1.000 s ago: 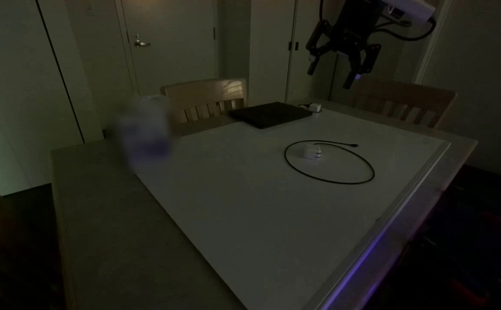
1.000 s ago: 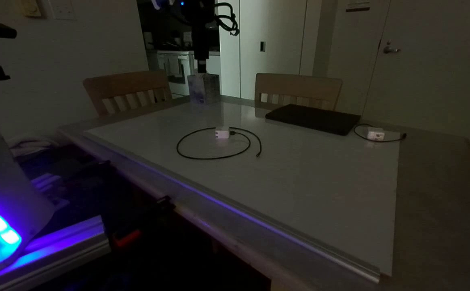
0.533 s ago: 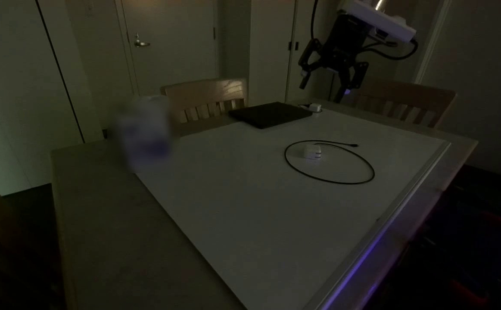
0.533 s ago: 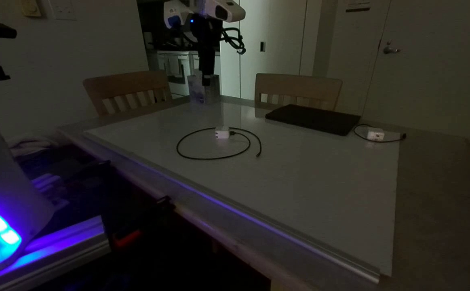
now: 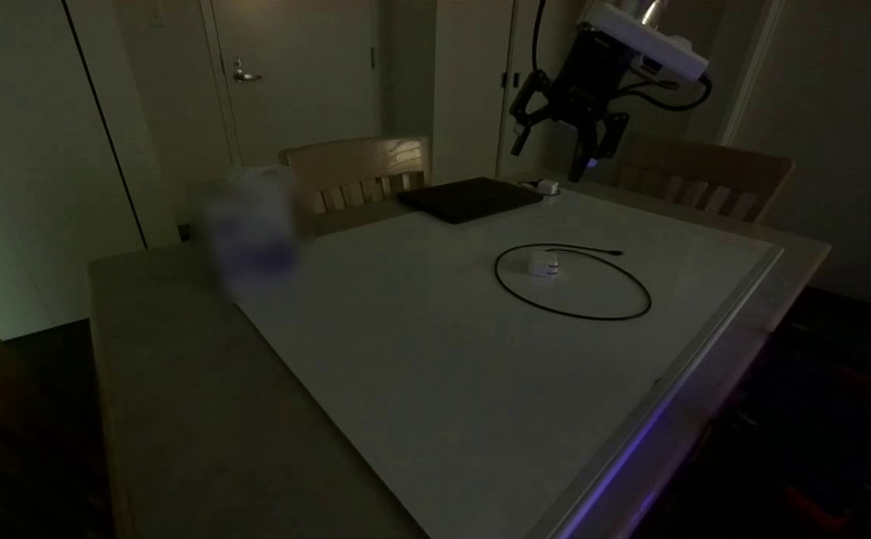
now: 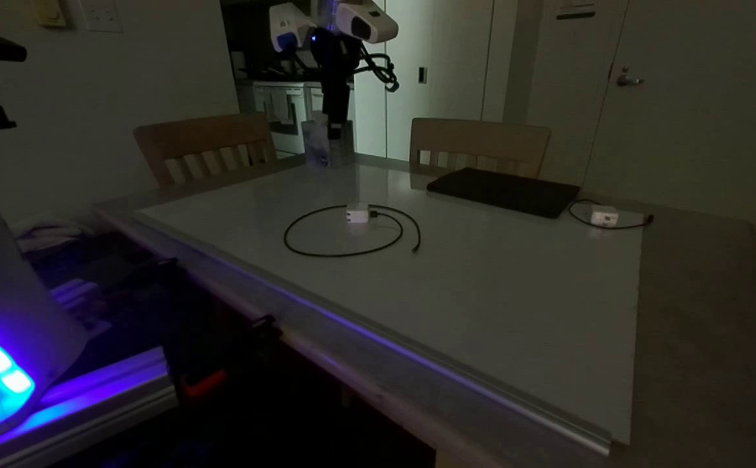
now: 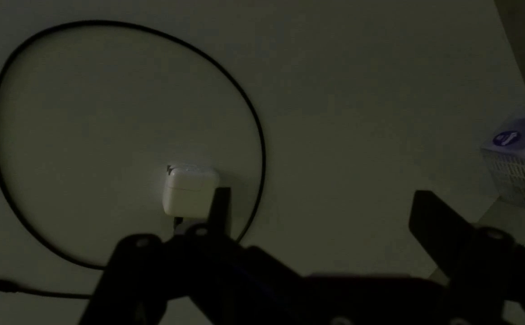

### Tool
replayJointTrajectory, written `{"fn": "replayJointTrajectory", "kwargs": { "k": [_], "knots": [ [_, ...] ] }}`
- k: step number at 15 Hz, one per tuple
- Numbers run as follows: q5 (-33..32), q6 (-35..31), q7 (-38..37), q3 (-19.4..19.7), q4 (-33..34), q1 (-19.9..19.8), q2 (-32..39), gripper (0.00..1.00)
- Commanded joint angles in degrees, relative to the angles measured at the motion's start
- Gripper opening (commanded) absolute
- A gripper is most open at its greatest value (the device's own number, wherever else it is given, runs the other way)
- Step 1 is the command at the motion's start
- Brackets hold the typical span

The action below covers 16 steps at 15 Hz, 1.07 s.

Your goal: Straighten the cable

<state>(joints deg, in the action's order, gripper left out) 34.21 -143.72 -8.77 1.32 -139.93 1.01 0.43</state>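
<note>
All places are given relative to the adapter [image 7: 190,192]. Hazards are listed left to right as seen in the wrist view.

Left of the adapter, the free plug [image 7: 2,285] is unsecured; if the cable [image 7: 104,23] is pulled fast, this end could be whipped aside. Around the adapter, the cable is laid on the board [image 7: 343,113] in a wide curl. If it is lifted mid-curl, a kink could be caused; if tension is released early, the curl could be restored by springiness. At the adapter, the opposite end of the cable appears to be plugged in, so the adapter could be dragged along or unplugged. Over the adapter's right edge and beyond, the gripper [image 7: 323,198] is held clear above the board, jaws spread, nothing grasped. Bare board is framed between the fingers [image 7: 220,207]; by a straight descent the cable would probably be missed. Far right of the adapter, the box [image 7: 522,158] could be struck by a wide sweep.

Quantities, left to right in an exterior view: two chairs [image 6: 202,132], behind-left and behind-right of the adapter; one box, behind it; one gripper, behind and above it; one cable, around it; one board, beneath it; one mat [image 6: 504,190], behind-right of it; one outer adapter [image 6: 604,216], far right of it, by which the adapter count is brought to two; one short cord [image 6: 649,220], also far right.
</note>
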Motion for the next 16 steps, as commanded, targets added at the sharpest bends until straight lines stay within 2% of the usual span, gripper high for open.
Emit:
{"fn": "replayJointTrajectory", "kwargs": {
  "k": [1, 4, 7, 11, 13, 16],
  "knots": [
    [-10.1, -3.6, -13.6, -0.4, 0.0, -0.3, 2.5, 1.00],
    [-23.1, -5.8, -29.0, 0.4, -0.2, 0.0, 4.5, 1.00],
    [-29.1, -2.5, -37.9, 0.8, 0.8, 0.6, 6.4, 1.00],
    [-28.1, 0.0, -38.0, 0.4, 1.8, 0.6, 8.7, 1.00],
    [-29.0, -0.6, -38.0, 0.8, 2.9, 0.6, 10.8, 1.00],
    [-26.6, -3.0, -34.7, 0.5, 4.3, 0.1, 13.6, 1.00]
  ]
}}
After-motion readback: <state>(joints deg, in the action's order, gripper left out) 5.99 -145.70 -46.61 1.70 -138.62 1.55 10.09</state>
